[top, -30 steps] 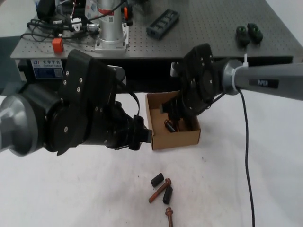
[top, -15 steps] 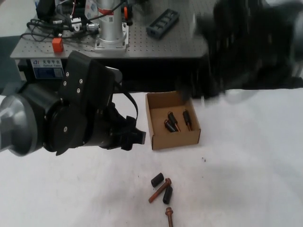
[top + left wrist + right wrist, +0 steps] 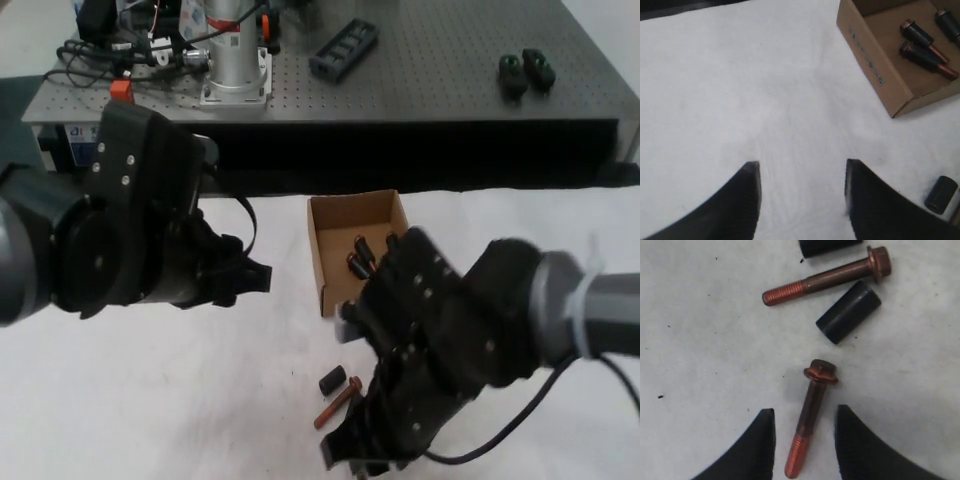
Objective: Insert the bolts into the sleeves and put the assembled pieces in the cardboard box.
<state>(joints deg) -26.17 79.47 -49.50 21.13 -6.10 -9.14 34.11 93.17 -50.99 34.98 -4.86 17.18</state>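
Closing on the near bolt (image 3: 816,385) is the step in hand, I judge: the right gripper (image 3: 804,412) hangs over it, fingers spread on either side of the shank. It should lower squarely and pinch mid-shank. Beyond lie a sleeve (image 3: 847,312) and a second bolt (image 3: 830,279). Farther, the left gripper (image 3: 801,165), fingers apart, hovers near the cardboard box (image 3: 875,70); the print on its wall is too small to read.
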